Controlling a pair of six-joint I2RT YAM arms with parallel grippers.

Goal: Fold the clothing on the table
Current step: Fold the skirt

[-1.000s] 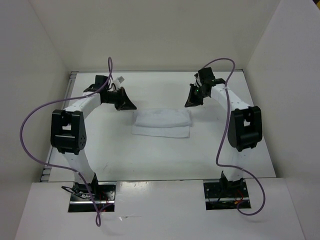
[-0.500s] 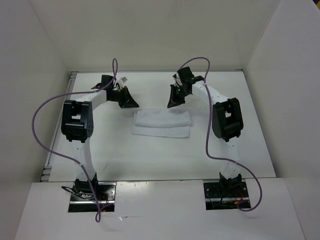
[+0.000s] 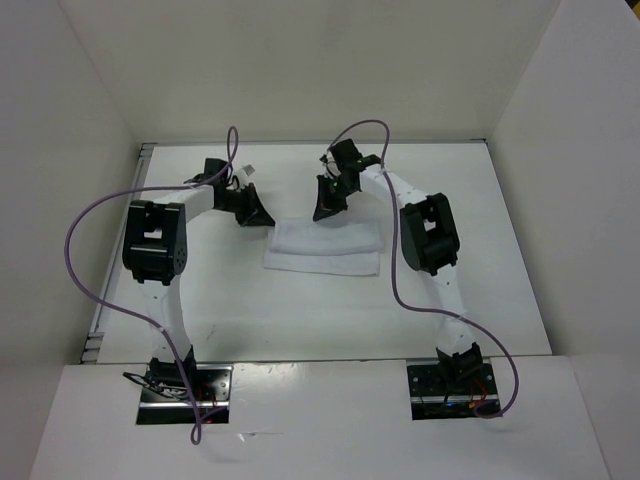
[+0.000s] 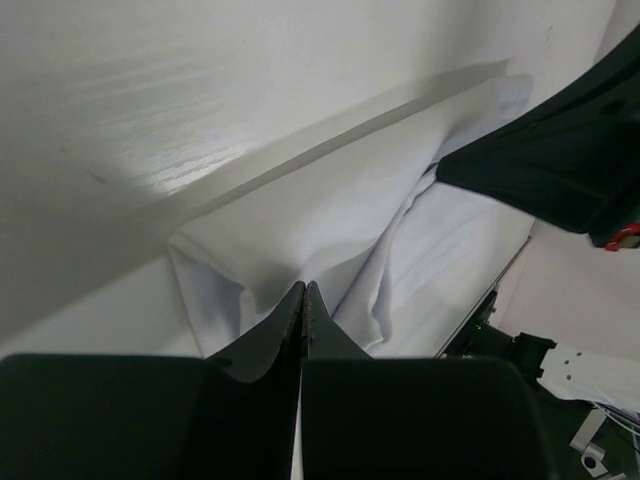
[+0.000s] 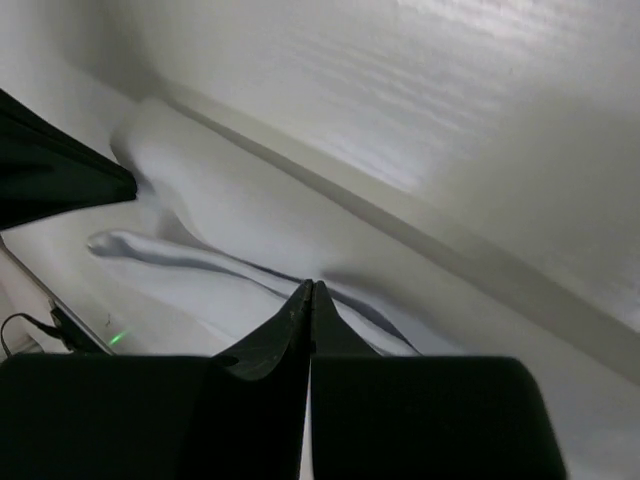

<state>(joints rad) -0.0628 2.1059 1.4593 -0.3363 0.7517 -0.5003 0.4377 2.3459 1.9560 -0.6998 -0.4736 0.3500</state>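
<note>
White clothing (image 3: pixel 322 247) is found unmoved at the middle of the table (image 3: pixel 480 300), already doubled. Within the last second the right gripper (image 3: pixel 326 200) was swung inward to its far edge, the left gripper (image 3: pixel 252 208) nudged nearer its far-left corner. Both are pressed shut, empty; another fold seems prepared.

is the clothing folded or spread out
Folded: the clothing lies as a compact strip, an upper layer stacked over a lower one.

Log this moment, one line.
clothing: folded, on table | left gripper: shut, near its far-left corner | right gripper: shut, near its far edge
</note>
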